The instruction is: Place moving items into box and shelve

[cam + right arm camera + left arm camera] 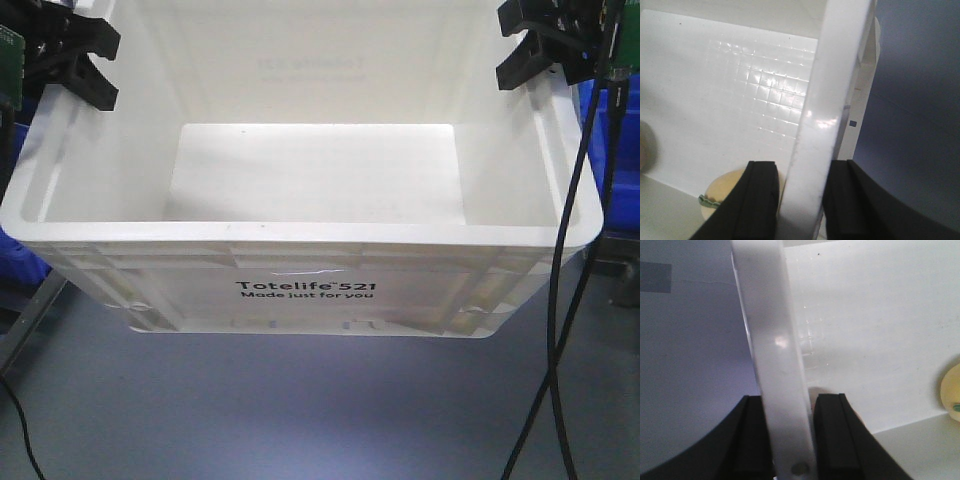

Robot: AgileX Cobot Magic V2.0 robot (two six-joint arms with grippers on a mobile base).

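Two rims, two grips — our left gripper [790, 450] and right gripper [800, 200] each pinch a side wall of the box [150, 268]; the yellow-orange plush toy [727, 189] lies inside, low against a wall.

Probably a lab or storeroom: blue plastic bins [622, 140] just outside my right gripper [505, 50], black cables [570, 250] trailing below it, a metal frame leg [30, 320] below my left gripper [112, 72], a printed storage box [300, 290] between them, bare grey floor [300, 410] underneath.
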